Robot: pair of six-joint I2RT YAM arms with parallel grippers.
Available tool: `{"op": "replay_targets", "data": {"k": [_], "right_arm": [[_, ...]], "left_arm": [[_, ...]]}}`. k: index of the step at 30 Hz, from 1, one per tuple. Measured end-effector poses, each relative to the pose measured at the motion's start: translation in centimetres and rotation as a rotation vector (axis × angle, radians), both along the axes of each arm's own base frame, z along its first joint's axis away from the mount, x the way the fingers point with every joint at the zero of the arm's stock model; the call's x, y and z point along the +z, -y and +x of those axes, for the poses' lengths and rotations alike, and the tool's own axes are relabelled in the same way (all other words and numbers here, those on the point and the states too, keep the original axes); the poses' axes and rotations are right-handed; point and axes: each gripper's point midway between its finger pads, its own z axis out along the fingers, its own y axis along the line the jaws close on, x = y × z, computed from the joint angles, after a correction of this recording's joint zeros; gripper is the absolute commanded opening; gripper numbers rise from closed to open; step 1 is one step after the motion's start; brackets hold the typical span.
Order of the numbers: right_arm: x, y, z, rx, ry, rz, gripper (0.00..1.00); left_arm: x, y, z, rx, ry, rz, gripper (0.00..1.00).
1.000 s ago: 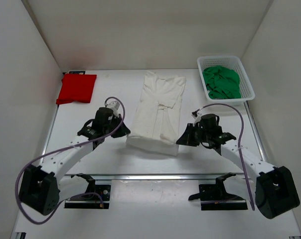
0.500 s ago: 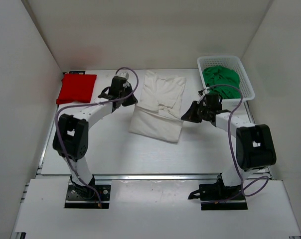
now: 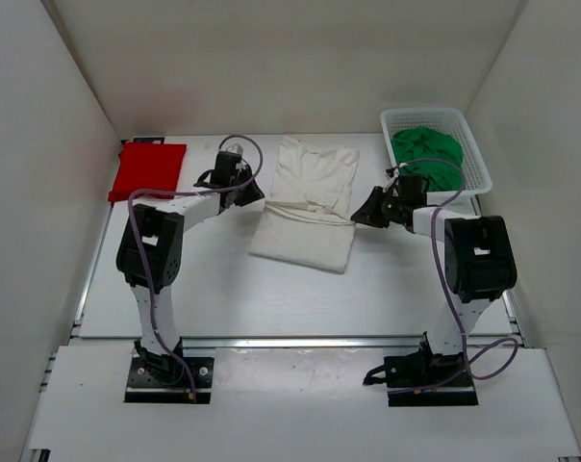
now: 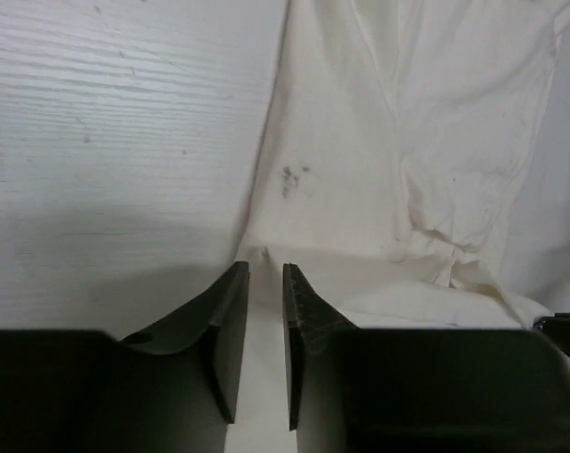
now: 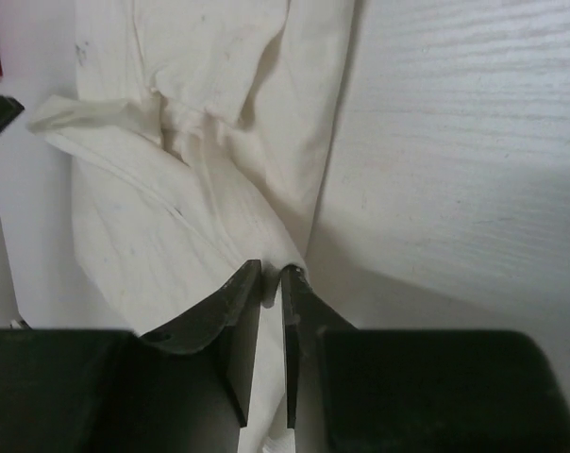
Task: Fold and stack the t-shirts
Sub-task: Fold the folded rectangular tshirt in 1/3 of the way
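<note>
**Both grippers at the white shirt's side edges**

Top view: the white t-shirt (image 3: 305, 207) lies partly folded mid-table (image 3: 204, 279). My left gripper (image 3: 252, 194) sits at its 9 o'clock edge, my right gripper (image 3: 360, 218) at its 3 o'clock edge. The red t-shirt (image 3: 147, 171) lies folded at 10 o'clock. The green t-shirt (image 3: 426, 159) is in the basket (image 3: 430, 112) at 2 o'clock.

Left wrist: the jaws stand a narrow slit apart at the cloth's edge. I cannot tell whether they pinch it.

Right wrist: a narrow slit, with the tips at a fold. Grip undetermined.
</note>
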Motion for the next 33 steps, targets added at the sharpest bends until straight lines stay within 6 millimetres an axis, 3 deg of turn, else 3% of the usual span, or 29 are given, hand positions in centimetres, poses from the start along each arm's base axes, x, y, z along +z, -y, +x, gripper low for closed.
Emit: {"op": "replay_targets", "data": {"k": [3, 7, 9, 12, 15, 17, 22, 27, 33], "right_arm": [[0.8, 0.0, 0.9, -0.010, 0.026, 0.010, 0.23], [2.1, 0.0, 1.3, -0.020, 0.066, 0.000, 0.30], [3.0, 0.0, 0.9, -0.032, 0.095, -0.019, 0.28], [4.8, -1.0, -0.8, -0.028, 0.155, -0.045, 0.18], [5.2, -3.2, -2.7, 0.017, 0.185, -0.057, 0.06], [4.5, -4.9, -4.1, 0.065, 0.179, -0.066, 0.02], [0.1, -8.3, -7.1, 0.184, 0.081, -0.107, 0.00], [-3.5, -8.1, -10.5, 0.215, -0.015, -0.146, 0.00], [-3.5, -8.6, -13.0, 0.258, 0.006, -0.150, 0.00]], "left_arm": [[0.4, -1.7, -0.8, 0.053, 0.019, -0.035, 0.38], [3.1, -3.5, -2.7, 0.111, 0.088, -0.102, 0.31], [4.6, -3.1, -4.5, 0.103, 0.139, -0.131, 0.30], [5.2, -0.4, -7.9, 0.032, 0.181, -0.170, 0.27], [2.9, 1.8, -10.6, -0.037, 0.147, -0.177, 0.24], [0.5, 1.8, -11.3, -0.044, 0.094, -0.160, 0.22], [-5.0, 0.4, -13.0, -0.023, -0.027, -0.112, 0.20], [-5.3, -0.1, -16.2, -0.035, -0.015, -0.136, 0.19], [-5.4, -0.8, -22.4, -0.062, -0.007, -0.193, 0.25]]}}
